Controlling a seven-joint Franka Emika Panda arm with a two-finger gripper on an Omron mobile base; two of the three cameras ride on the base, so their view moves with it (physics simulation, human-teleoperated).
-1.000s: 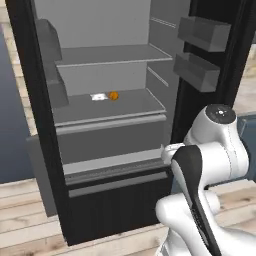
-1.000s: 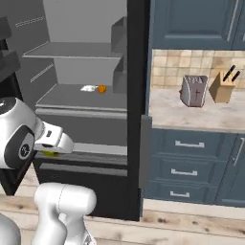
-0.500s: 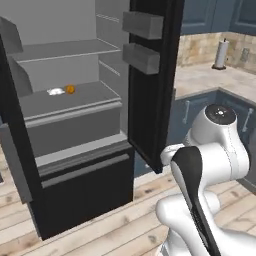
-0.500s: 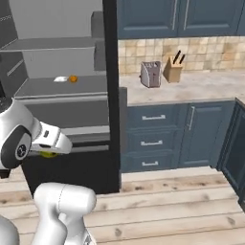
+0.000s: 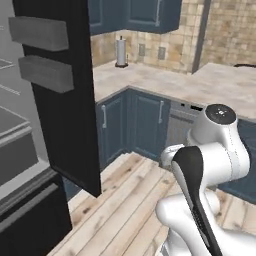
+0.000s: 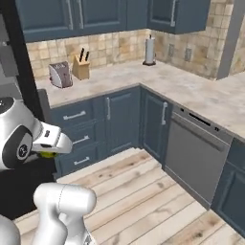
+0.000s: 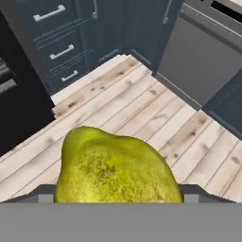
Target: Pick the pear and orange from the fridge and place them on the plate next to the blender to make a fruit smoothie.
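Standing open at the left, the fridge (image 5: 60, 100) shows its black door edge jutting toward the plank floor (image 6: 143, 191), which lies bare between it and the corner run of blue cabinets (image 6: 119, 119) and the grey dishwasher (image 6: 194, 158). The L-shaped countertop (image 6: 191, 91) carries a toaster (image 6: 60, 75), knife block (image 6: 81, 67) and paper-towel roll (image 6: 150, 50). The hand (image 6: 48, 152) is clenched on the pear (image 7: 116, 168), held above the floor.

We see the pear (image 7: 118, 168) cut off at its base by the hand view's lower band, hiding the fingertips. In the right base view, perhaps only a yellow sliver (image 6: 47, 154) shows under the wrist. The fridge (image 5: 60, 100) runs past the left edge.
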